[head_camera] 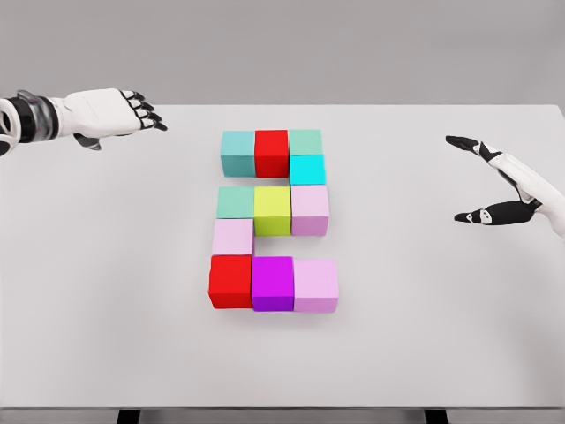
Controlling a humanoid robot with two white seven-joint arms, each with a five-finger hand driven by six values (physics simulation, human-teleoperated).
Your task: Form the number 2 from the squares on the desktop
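Head view is showing the cubes already sitting as a 2 mid-table [106, 291], so assembly is looking finished; at most a nudge squaring the yellow-green cube [273, 210]. From that cube: top row just beyond, cyan cube [307, 169] beyond-right, pale pink cube [233, 237] nearer-left, bottom row nearest. The figure's long axis is running near-to-far, top pointing away. Left hand [110, 112] and right hand [505, 184] are hovering well clear either side, fingers released, gripping nothing.
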